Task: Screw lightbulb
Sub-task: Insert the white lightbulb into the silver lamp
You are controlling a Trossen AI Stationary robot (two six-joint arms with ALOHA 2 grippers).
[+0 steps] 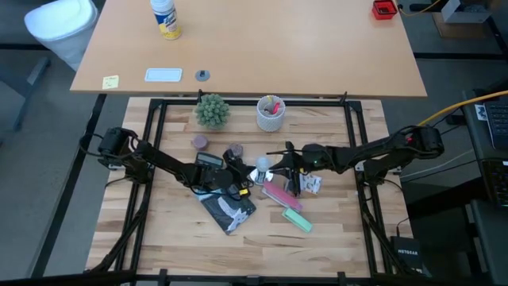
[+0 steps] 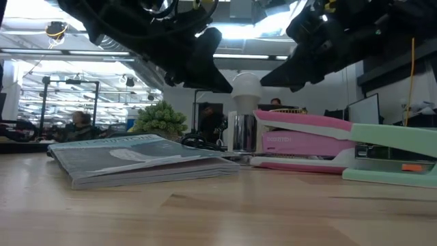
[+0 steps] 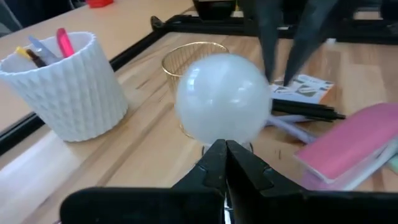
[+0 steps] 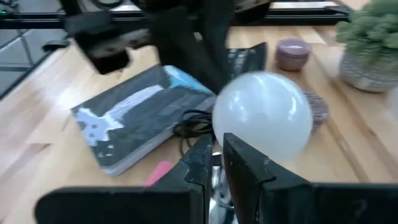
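Overhead, the left arm reaches from the surface's [image 1: 159, 238] left edge toward the centre, its left gripper [image 1: 244, 179] held well above the table, its fingertips past a dark book [image 1: 228, 210] and at the lightbulb. In its wrist view, the fingers [image 3: 214, 163] are pressed together directly beneath the lightbulb [image 1: 263, 164], though what they clamp is hidden. The bulb, a glossy white globe, stands upright at mid-surface between the two grippers, atop a silvery base seen in the low view. The right arm enters from the right edge, and its right gripper [image 1: 279, 165] meets the bulb from that side; its fingers [image 4: 245, 163] sit nearly closed below the globe, their grasp unclear. A pink stapler [image 1: 279, 194] and a mint stapler [image 1: 298, 219] lie just right of the book. Behind stand a potted plant [image 1: 212, 110] and a white cup [image 1: 271, 116].
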